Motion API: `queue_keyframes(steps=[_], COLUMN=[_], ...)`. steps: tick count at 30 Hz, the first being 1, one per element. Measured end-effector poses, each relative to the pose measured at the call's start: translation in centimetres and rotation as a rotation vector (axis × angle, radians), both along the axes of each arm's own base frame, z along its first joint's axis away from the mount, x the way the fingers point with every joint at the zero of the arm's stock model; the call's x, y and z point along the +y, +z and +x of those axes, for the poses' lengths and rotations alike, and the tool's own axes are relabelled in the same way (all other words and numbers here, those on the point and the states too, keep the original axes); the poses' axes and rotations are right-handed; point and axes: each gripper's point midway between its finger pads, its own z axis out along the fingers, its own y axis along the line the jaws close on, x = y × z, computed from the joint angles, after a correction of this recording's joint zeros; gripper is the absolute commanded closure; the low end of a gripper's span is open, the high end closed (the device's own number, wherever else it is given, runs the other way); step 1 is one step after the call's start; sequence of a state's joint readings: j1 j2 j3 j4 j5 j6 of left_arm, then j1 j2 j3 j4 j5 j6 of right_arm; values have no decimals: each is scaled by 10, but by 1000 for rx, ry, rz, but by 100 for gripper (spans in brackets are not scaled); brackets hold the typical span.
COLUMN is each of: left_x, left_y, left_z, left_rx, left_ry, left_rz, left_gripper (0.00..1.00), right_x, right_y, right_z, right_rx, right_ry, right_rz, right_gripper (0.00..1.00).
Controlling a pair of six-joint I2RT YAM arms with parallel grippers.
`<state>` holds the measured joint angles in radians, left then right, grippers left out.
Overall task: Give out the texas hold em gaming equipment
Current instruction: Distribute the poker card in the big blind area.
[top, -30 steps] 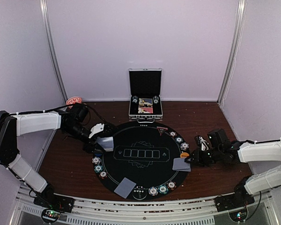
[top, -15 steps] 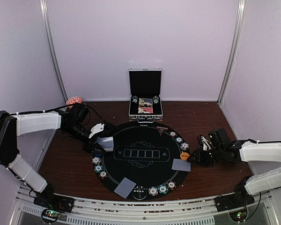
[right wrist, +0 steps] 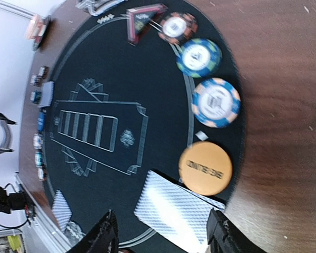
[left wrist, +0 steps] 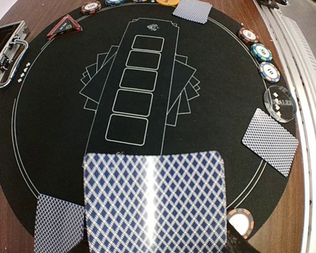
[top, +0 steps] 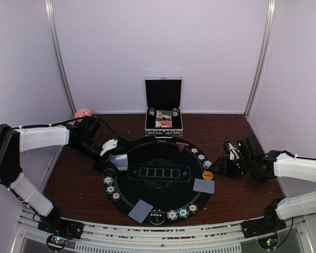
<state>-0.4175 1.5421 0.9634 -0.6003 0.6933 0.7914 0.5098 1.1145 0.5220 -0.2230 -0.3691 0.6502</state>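
Right claw point(right wrist: 162, 232) spread, empty, above grey-blue diamond-backed playing card point(right wrist: 174, 211) beside flat orange button disc point(right wrist: 205, 167). Left claw point(top: 112, 154) pinches blue-backed deck point(left wrist: 155, 203). Judged: dealing; next, draw right claw back.

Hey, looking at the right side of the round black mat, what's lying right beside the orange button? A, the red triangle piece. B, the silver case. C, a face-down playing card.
C: in the right wrist view, a face-down playing card lies right beside the orange button, near the edge of the mat.
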Motion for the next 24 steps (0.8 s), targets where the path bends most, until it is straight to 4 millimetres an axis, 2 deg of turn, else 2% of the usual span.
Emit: queue_keyframes(steps=[5,9,11,16,19,24], left_x=[0,0,0,0,0,0], left_y=[-1,-3,-3,-3,-3,-3], left_z=[0,0,0,0,0,0], left_rx=[4,7,9,9,9,10], left_ry=[0,0,0,0,0,0], left_rz=[2,4,4,5,5,4], left_gripper=[42,42,42,42,42,41], right_x=[23,61,91,165,214,274], right_y=[31,53,64,76,75,60], right_z=[13,22,25,26,24,24], right_rx=[-79,-127,-150,-161,-151,-114], right_ry=[38,105,162,289,362,432], right_rz=[98,179,222,295,332,366], right_gripper=[40,39,38,37,37,37])
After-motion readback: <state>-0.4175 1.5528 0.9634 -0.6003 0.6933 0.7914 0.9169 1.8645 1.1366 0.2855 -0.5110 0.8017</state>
